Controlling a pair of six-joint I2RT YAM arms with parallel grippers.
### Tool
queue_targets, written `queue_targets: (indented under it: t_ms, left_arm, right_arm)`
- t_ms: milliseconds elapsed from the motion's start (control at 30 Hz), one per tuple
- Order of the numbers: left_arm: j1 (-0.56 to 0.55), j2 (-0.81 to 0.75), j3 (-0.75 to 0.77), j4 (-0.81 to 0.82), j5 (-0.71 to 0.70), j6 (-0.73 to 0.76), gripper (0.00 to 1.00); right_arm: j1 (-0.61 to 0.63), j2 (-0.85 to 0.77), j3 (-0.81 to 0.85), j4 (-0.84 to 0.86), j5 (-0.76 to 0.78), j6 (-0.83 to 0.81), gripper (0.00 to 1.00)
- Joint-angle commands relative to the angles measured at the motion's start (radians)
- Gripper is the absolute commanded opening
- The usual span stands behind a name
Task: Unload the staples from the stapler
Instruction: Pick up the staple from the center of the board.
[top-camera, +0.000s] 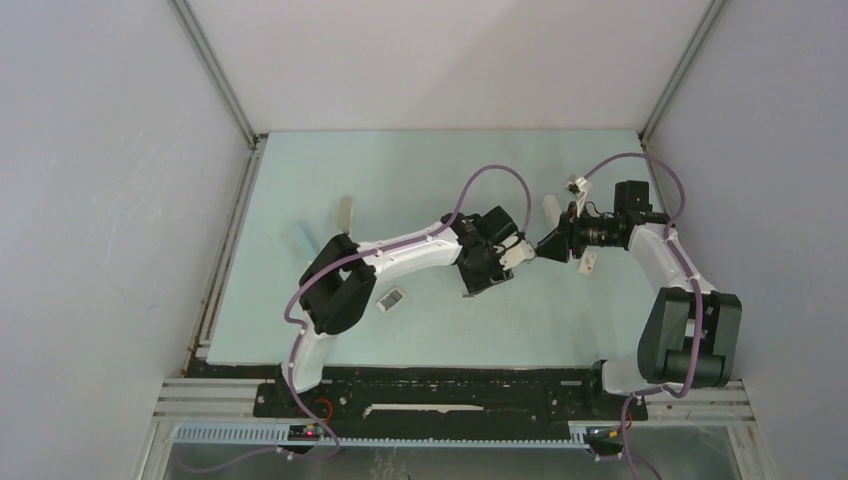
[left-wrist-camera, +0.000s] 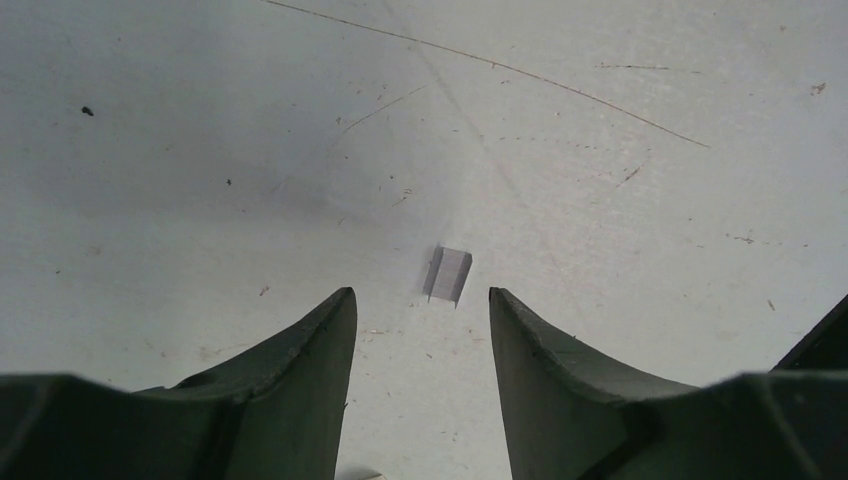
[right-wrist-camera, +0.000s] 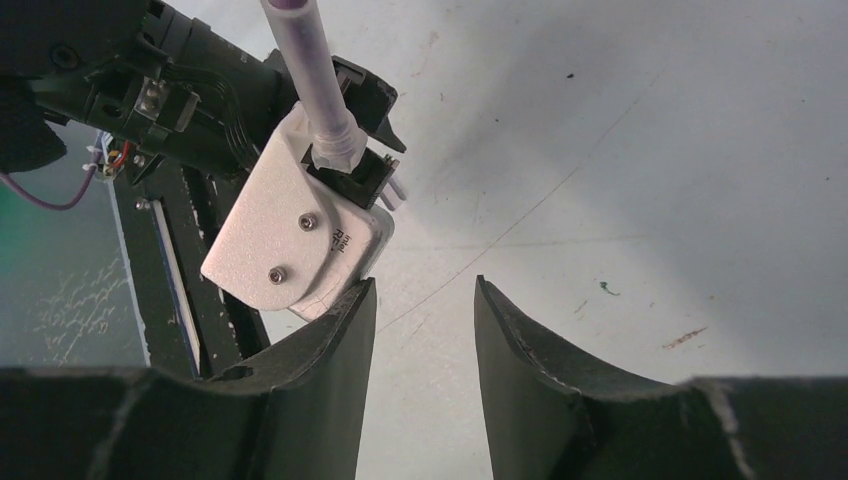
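Observation:
A short grey strip of staples lies flat on the table, just ahead of my left gripper and in line with the gap between its fingers. Those fingers stand apart with only bare table between them. In the top view the left gripper points down at the table's middle. The white oblong stapler lies behind it, close to my right gripper. The right gripper is open and holds nothing. It hovers facing the left arm's wrist housing.
A beige slim bar lies at the back left. A small white printed box sits near the left arm's elbow. Purple cables loop above both wrists. Grey walls close in the table on three sides.

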Motion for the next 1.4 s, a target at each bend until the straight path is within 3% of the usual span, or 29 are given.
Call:
queue_targets:
  t_ms: [0,667,1067,1367]
  left_arm:
    - [-0.005,0.032,0.033,-0.020,-0.009,0.022,0.57]
    - [-0.006,0.090,0.033,-0.025,-0.015,0.055,0.53]
    - [-0.006,0.124,0.053,-0.061,0.023,0.062,0.40]
    - [0.004,0.135,0.024,-0.081,0.082,0.065,0.36]
  right_arm:
    - [-0.002,0.001,0.002,0.005,-0.045,-0.002,0.50]
    - [-0.082,0.022,0.000,0.007,0.013,0.005,0.50]
    - [-0.086,0.020,0.001,0.010,0.014,0.009,0.49]
    - [-0.094,0.015,0.000,0.007,0.008,0.008,0.49]
